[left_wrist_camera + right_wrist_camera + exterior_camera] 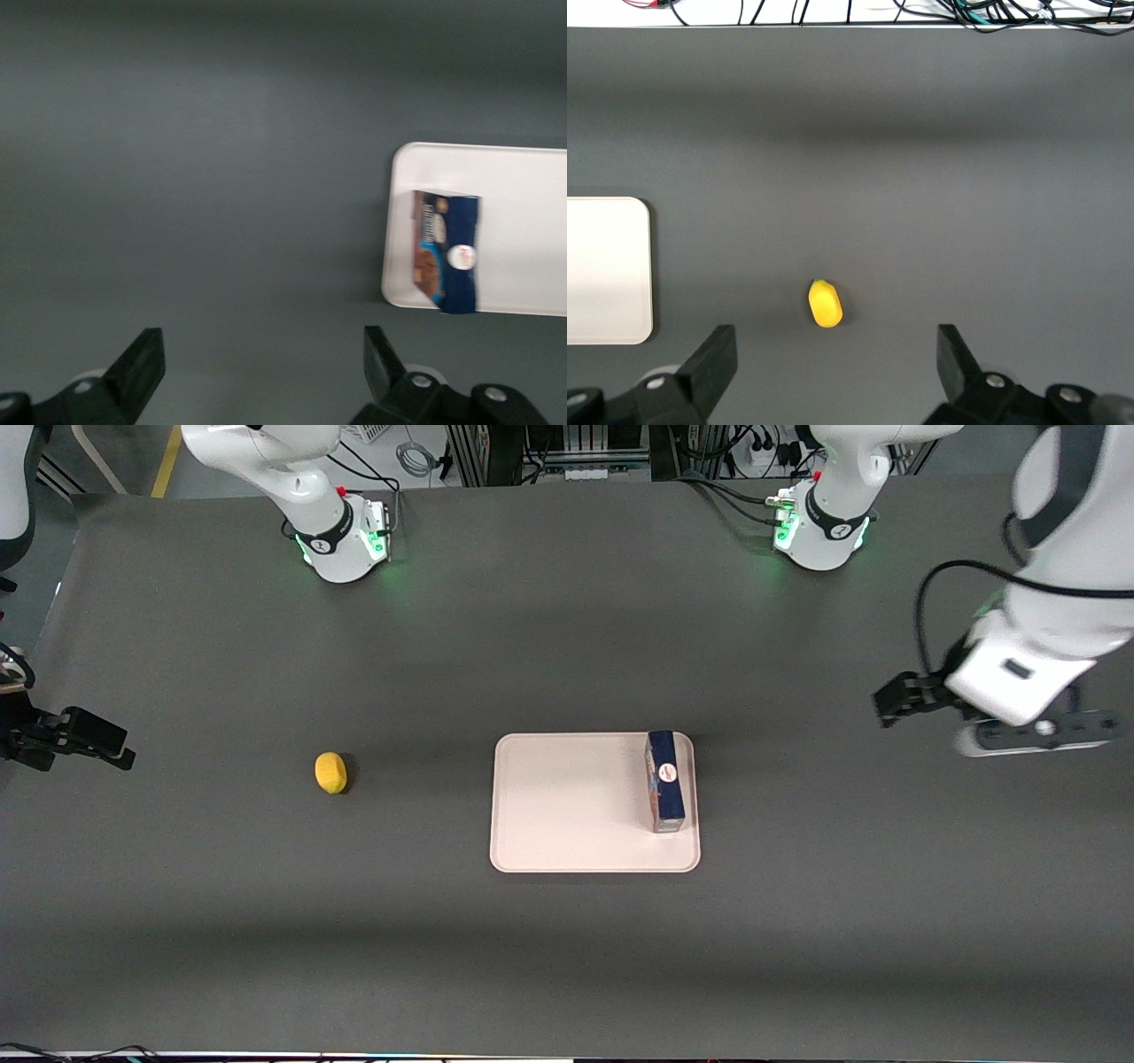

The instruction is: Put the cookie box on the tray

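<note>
My left arm sits out toward its own end of table, gripper [260, 372] up over bare mat, fingers [142, 363] spread wide, nothing in them. I count one cookie box [666, 780], one tray [567, 806], one yellow lump [330, 771]. Box lies on tray, tight along rim nearest working arm. Plenty of free mat around tray edges.
</note>
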